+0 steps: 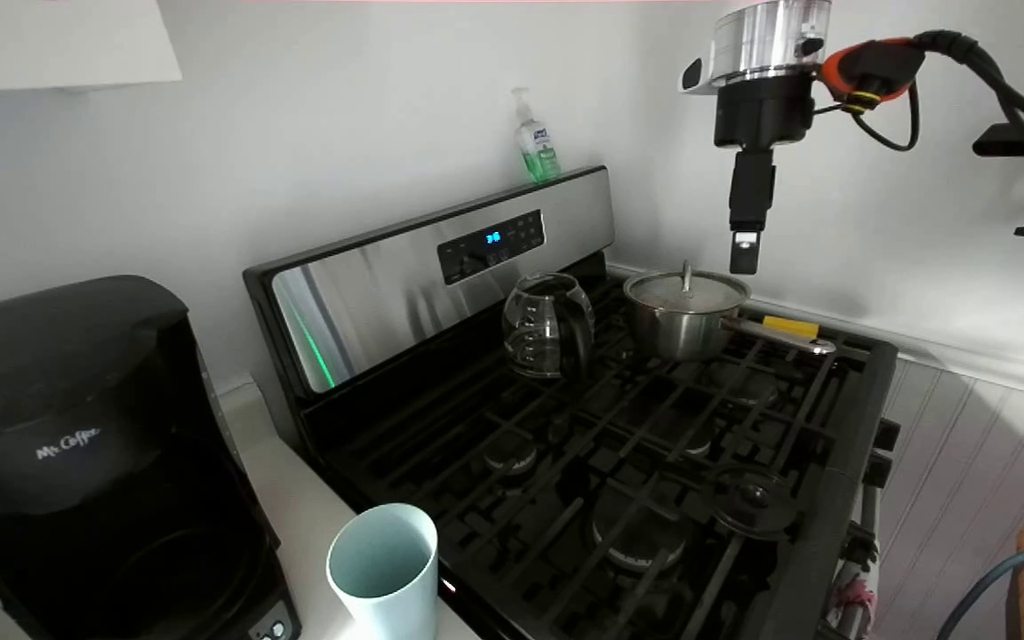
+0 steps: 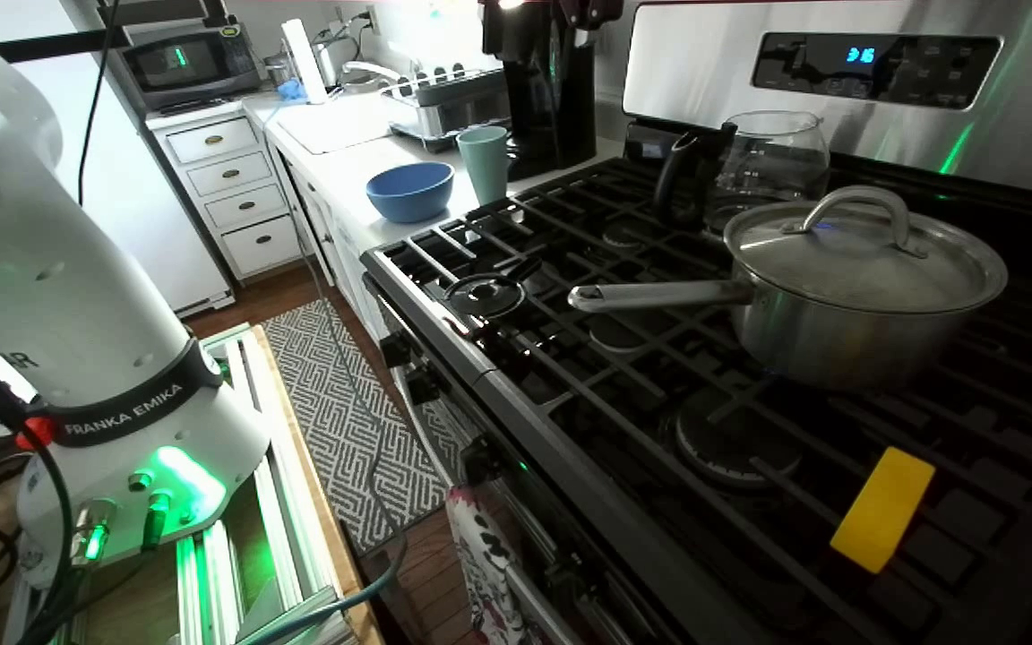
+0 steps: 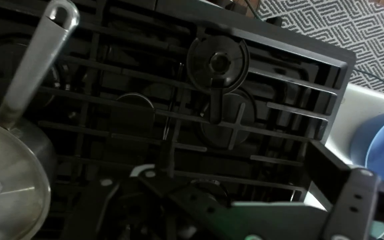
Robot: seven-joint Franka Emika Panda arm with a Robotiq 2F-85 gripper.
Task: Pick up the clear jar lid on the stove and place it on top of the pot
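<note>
On the black iron-grated stove [image 1: 596, 436], a round dark lid [image 1: 752, 500] lies near, a shiny round steel pot [image 1: 676, 331] far, in an exterior view. The gripper [image 1: 745, 256] points straight down, jaws apart.

On the stove [image 1: 565, 418] are one pot [image 2: 838, 345], one glass kettle [image 1: 539, 333], one yellow block [image 2: 883, 511] and two lids (one pot lid [image 2: 870, 266], one dark lid [image 3: 219, 62]). Beside the stove stand one bowl [image 2: 413, 199], one cup [image 2: 484, 170] and one coffee maker [image 1: 76, 373]; atop the stove's back panel [image 1: 370, 307], one pump bottle [image 1: 537, 147].
</note>
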